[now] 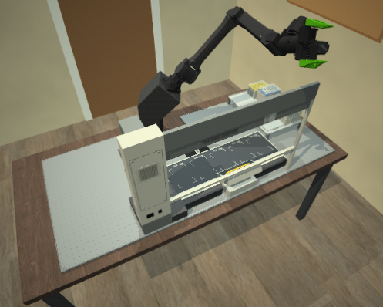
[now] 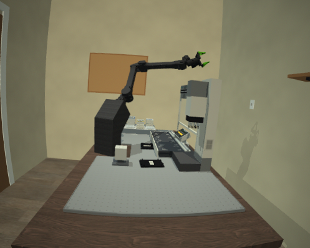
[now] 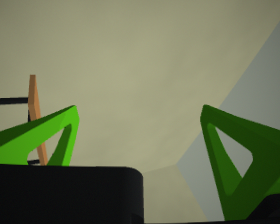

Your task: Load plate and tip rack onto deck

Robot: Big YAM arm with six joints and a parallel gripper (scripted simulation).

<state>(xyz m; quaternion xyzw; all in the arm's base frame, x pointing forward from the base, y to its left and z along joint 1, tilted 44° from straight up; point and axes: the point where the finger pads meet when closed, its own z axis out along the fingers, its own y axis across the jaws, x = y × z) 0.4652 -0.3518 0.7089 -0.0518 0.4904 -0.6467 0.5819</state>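
The claw hangs high above the desk at 1 o'clock in the top view, fully spread, gripping nothing, its 2 green fingers wide apart.

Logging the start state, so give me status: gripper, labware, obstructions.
Gripper open, empty, raised high. Labware on SHELF untouched; deck bare. Nothing near the gripper.

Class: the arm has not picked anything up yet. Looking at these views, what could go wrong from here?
1. The gripper hangs open high above the shelf items; its descent could clip the grey gantry beam.
2. The racks look alike from here, so the wrong size or an empty one may be chosen.
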